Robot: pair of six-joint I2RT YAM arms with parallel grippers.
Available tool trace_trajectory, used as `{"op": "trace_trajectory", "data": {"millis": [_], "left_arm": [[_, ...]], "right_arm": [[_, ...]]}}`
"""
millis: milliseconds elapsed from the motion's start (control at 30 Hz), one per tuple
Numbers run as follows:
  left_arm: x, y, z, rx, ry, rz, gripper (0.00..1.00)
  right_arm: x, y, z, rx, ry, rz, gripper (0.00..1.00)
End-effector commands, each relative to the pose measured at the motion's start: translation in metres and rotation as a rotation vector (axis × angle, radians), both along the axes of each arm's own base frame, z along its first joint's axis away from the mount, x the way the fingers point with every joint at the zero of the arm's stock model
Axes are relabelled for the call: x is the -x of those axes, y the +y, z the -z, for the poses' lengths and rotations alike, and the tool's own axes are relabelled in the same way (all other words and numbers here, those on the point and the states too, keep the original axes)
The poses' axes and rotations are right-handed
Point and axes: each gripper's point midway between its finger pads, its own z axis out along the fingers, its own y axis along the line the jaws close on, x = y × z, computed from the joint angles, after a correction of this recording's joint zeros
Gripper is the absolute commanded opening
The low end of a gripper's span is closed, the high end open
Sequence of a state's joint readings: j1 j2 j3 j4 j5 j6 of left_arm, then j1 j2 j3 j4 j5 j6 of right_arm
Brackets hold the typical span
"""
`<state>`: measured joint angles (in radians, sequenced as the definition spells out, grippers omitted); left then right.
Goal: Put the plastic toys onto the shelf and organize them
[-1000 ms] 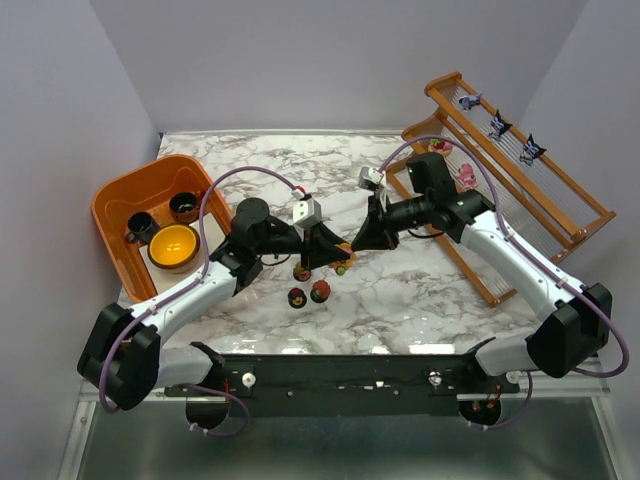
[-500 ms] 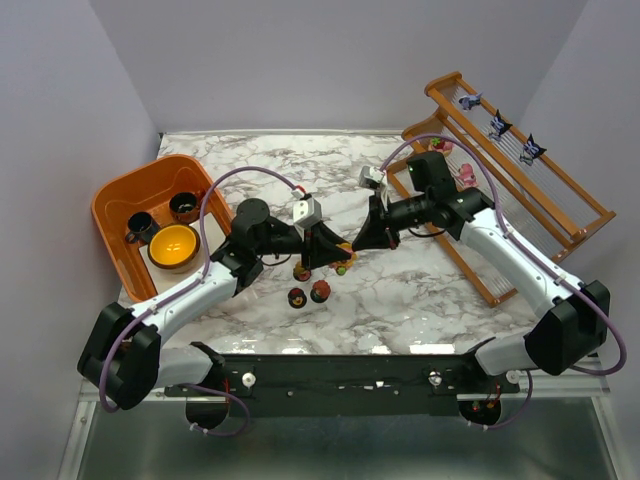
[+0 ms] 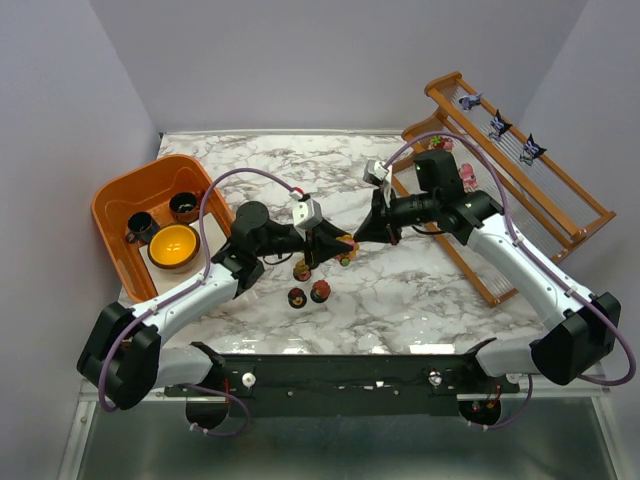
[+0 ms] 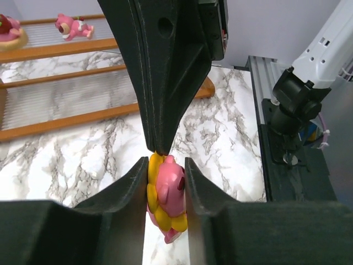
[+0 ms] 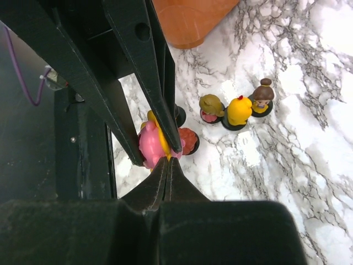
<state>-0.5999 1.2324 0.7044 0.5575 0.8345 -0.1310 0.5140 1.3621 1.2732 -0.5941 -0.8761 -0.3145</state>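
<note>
Ref. point for all positions: pink-yellow toy [image 4: 168,194], over the marble table [image 3: 410,290], approx. midway btwn the two arms.

1. Far left of ref. toy: orange tub [image 3: 105,222], containing two dark cups [image 3: 185,205] and a yellow bowl [image 3: 173,246].
2. Immediately left of ref. toy: left gripper [image 4: 166,164]. The fingers clamp the toy on both flanks, w/ the pink body btwn the pads and the yellow ring edge-on.
3. Just beside ref. toy, on the arm-base side: loose toys [image 3: 302,270] standing on the table. These incl. a yellow one [image 5: 238,110] btwn two brown-haired ones, and a red-brown one directly under the toy in the right wrist view.
4. Immediately right of ref. toy: right gripper [image 5: 166,161]. The jaws are pressed fully together w/ no gap, and the tip meets the toy's yellow rim. Whether it nips the rim cannot be told.
5. Right of ref. toy: shelf [image 3: 487,290], slanted. Pink toys [image 3: 463,175] lie on the lower tier. Three purple-black toys [image 3: 497,125] sit on the upper tier, farthest from ref. toy.
</note>
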Motion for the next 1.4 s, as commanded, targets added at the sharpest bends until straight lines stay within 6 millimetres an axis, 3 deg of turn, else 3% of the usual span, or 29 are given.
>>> {"op": "trace_trajectory", "data": {"millis": [0,200,300,400,467,567,700,900,1033,1233,1367], "left_arm": [[-0.022,0.009,0.009,-0.015,-0.028,-0.128,0.43],[-0.025,0.010,0.008,-0.012,-0.029,-0.149,0.65],[-0.025,0.010,0.008,-0.011,-0.024,-0.148,0.57],[-0.029,0.012,0.007,-0.005,-0.020,-0.174,0.68],[-0.030,0.012,0.007,-0.002,-0.019,-0.180,0.69],[-0.033,0.014,0.007,-0.004,0.004,-0.204,0.69],[-0.044,0.025,0.008,-0.013,0.034,-0.313,0.87],[-0.060,0.053,0.017,-0.027,0.103,-0.534,0.93],[-0.072,0.080,0.025,-0.033,0.139,-0.708,0.98],[-0.079,0.103,0.043,-0.061,0.182,-0.848,0.98],[-0.086,0.114,0.047,-0.078,0.170,-0.918,0.99]], "right_arm": [[0.008,-0.001,-0.010,-0.015,-0.003,0.010,0.01],[0.008,-0.004,-0.009,-0.001,-0.006,0.006,0.01],[0.010,-0.004,-0.006,0.012,0.000,-0.004,0.01],[0.008,-0.005,-0.003,0.024,0.000,0.003,0.01],[0.006,-0.007,0.001,0.036,0.003,0.019,0.01],[-0.002,-0.013,0.016,0.092,0.026,0.095,0.01],[-0.014,-0.029,0.042,0.161,0.073,0.282,0.02],[-0.002,-0.037,0.082,0.198,0.204,0.378,0.30],[0.006,-0.020,0.108,0.199,0.325,0.391,0.49],[0.001,0.004,0.142,0.182,0.541,0.441,0.62],[-0.004,0.016,0.163,0.233,0.638,0.433,0.66]]}}
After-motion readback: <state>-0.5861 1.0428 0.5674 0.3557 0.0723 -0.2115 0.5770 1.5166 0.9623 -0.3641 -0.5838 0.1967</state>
